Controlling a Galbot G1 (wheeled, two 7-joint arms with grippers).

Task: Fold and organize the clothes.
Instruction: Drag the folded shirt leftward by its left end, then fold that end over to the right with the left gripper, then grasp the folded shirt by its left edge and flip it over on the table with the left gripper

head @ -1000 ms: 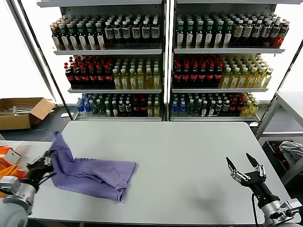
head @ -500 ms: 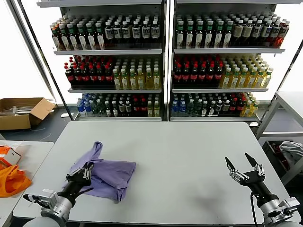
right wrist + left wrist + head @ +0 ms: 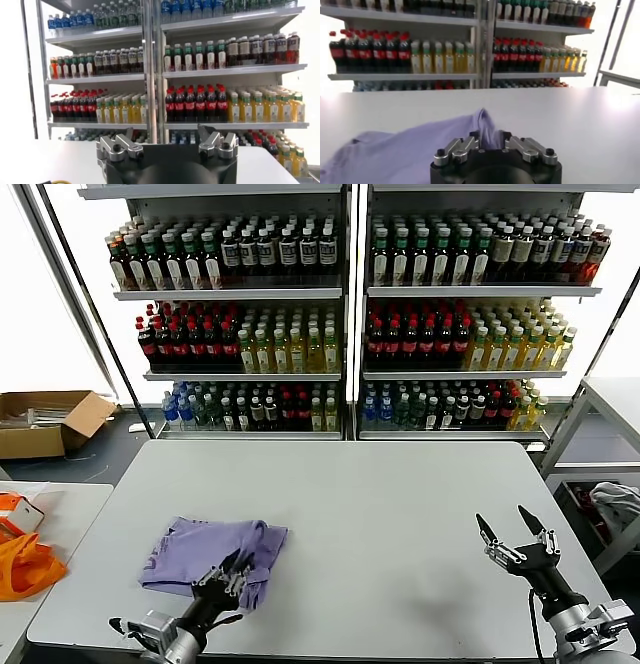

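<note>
Grey table (image 3: 400, 514) under the drink shelves (image 3: 345, 314): the shirt (image 3: 205, 549) lies folded just ahead of the left gripper (image 3: 228, 572), long axis crosswise, a fold between its part-open jaws. Right gripper (image 3: 515, 539) hovers well apart, spread wide, empty. Left arm low, clearly nearer.

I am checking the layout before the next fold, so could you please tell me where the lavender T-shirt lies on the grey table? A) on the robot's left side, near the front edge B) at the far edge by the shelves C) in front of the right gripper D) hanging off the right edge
A: the soft lavender T-shirt lies folded on the grey table at the robot's left, just beyond the left gripper.
</note>
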